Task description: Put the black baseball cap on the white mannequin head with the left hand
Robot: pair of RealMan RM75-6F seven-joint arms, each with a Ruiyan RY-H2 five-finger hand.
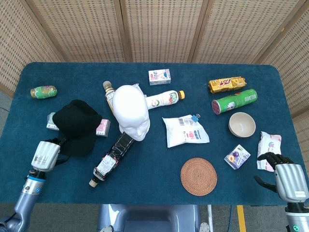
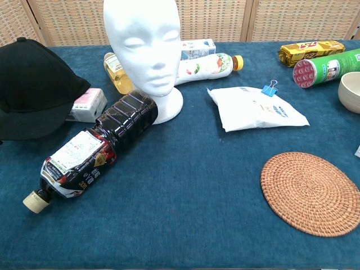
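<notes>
The black baseball cap (image 1: 77, 126) lies at the table's left, with its brim toward the near edge; the chest view shows the cap (image 2: 34, 87) at its far left. The white mannequin head (image 1: 130, 111) stands upright to the cap's right, and its face (image 2: 143, 48) looks toward me. My left hand (image 1: 46, 153) is at the brim's near left corner with its fingertips (image 1: 61, 142) touching the brim. Whether they grip it is hidden. My right hand (image 1: 288, 180) hovers off the table's near right corner, fingers apart and holding nothing. Neither hand appears in the chest view.
A dark bottle (image 1: 112, 154) lies between the cap and the mannequin base. Small packets (image 1: 102, 126) sit under the cap's sides. A green can (image 1: 43, 91) is far left. A woven coaster (image 1: 198, 176), white bag (image 1: 186, 130), bowl (image 1: 241, 124) and snacks fill the right.
</notes>
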